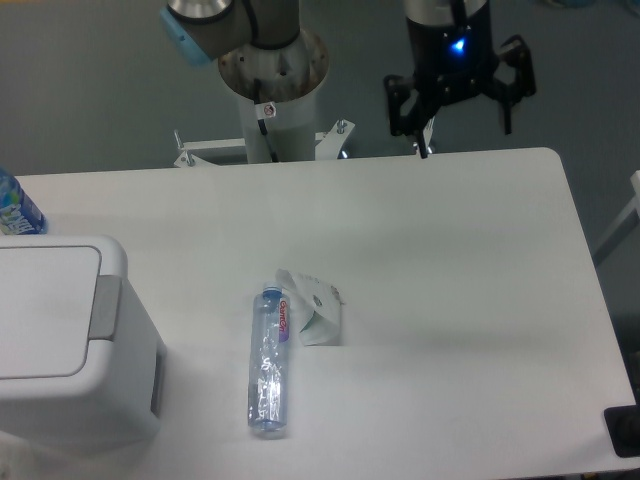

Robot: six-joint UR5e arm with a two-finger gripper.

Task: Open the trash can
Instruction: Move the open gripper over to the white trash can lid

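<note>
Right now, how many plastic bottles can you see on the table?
2. One clear bottle lies on its side mid-table, beside the crumpled white carton. A second bottle shows partly at the left edge, behind the trash can; the bin could hide more.

trash can, lid down

the trash can is a large white plastic bin, boxy with rounded corners. it stands upright at the table's near left corner, its left part cut off by the picture edge. its flat white lid lies closed and level on top. a grey rectangular latch tab sits on the lid's right edge. a dark narrow slot shows on the can's right side wall, below the tab.
</note>
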